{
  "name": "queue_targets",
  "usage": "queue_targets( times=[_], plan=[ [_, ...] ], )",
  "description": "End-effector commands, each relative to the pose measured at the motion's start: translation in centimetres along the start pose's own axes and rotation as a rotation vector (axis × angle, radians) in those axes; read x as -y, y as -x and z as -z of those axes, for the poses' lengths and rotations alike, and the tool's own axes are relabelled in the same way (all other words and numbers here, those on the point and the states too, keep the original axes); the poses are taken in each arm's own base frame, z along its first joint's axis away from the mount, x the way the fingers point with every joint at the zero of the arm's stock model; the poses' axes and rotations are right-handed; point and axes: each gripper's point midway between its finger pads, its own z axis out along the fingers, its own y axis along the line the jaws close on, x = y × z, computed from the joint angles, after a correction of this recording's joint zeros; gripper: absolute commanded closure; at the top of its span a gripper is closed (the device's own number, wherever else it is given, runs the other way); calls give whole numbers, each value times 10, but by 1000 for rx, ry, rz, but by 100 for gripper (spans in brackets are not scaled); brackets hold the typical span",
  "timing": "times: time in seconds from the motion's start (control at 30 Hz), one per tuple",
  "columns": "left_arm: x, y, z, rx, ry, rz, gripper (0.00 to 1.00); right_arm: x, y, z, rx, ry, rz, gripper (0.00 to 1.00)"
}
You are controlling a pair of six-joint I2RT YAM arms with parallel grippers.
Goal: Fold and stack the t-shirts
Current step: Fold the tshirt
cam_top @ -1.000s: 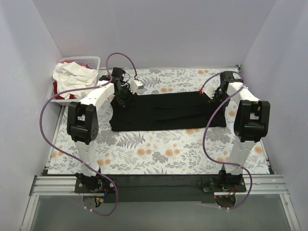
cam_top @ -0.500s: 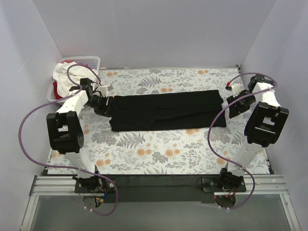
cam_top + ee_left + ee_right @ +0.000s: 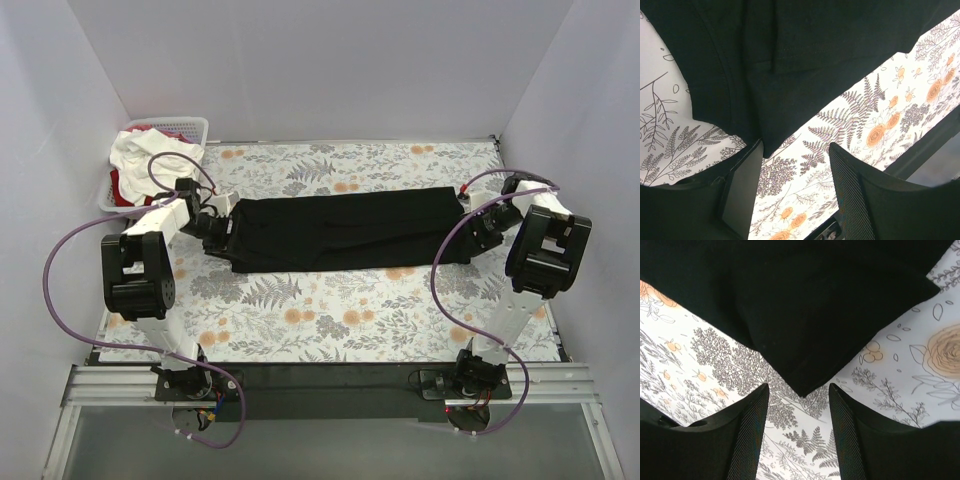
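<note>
A plain black t-shirt point(image 3: 345, 230) lies folded into a long band across the floral table. My left gripper point(image 3: 213, 232) is open at its left end, low over the cloth; in the left wrist view the shirt's corner point(image 3: 770, 145) sits just above the gap between the fingers point(image 3: 742, 192). My right gripper point(image 3: 476, 233) is open at the right end; in the right wrist view a pointed corner of the shirt point(image 3: 802, 387) lies just ahead of the gap between the fingers point(image 3: 752, 435). Neither holds the cloth. White and red shirts point(image 3: 150, 155) are piled in the basket.
A white slotted basket point(image 3: 190, 128) stands at the back left corner. The floral tablecloth point(image 3: 340, 310) covers the table. White walls enclose the back and sides. Purple cables loop from both arms.
Both arms moved from near the shirt's back corners toward the front over the last second. Both grippers have since come low at the shirt's near corners.
</note>
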Motion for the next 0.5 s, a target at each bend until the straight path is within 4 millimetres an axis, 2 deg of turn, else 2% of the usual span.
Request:
queue_targets(
  times=[0.0,0.3,0.33,0.47],
  plan=[
    [8,9,11,63,2,-34,45,1,3,-8,20,29,-20,43],
    [4,7,7,63,7,-24,44,3,1,-14,10,36,-18,50],
    [4,8,5,64,5,-24,44,3,3,-14,12,34,-15,58],
    [4,8,3,56,-5,-18,44,6,6,-11,16,23,-9,71]
  ],
)
